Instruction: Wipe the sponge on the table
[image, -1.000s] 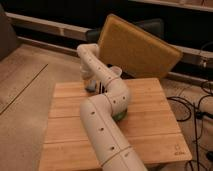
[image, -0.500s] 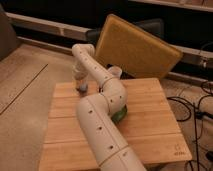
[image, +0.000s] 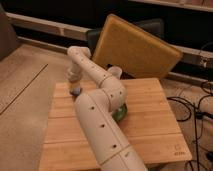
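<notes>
Sponge (image: 76, 92) first: the small blue pad is held over the table (image: 150, 117) close to its far left corner, right under my pincer (image: 75, 88). The pincer is closed tight and points down at a slant. The blue shows just below its tips, so I judge that I have the sponge pinched and lifted clear of the wood rather than pressed flat against it. That would not suit wiping, since the pad can only rub the planks if its face touches them.

My arm (image: 100, 117) reaches in from the near edge and runs diagonally across the left half of the table to get there. It hides part of a green bowl (image: 120, 114) standing near the middle of the table, well apart from the sponge. Behind the far edge a big mustard-yellow panel (image: 135, 47) leans, off the wood.

With the sponge so near the left and far edges, I think any stroke would have most room toward the near edge.
</notes>
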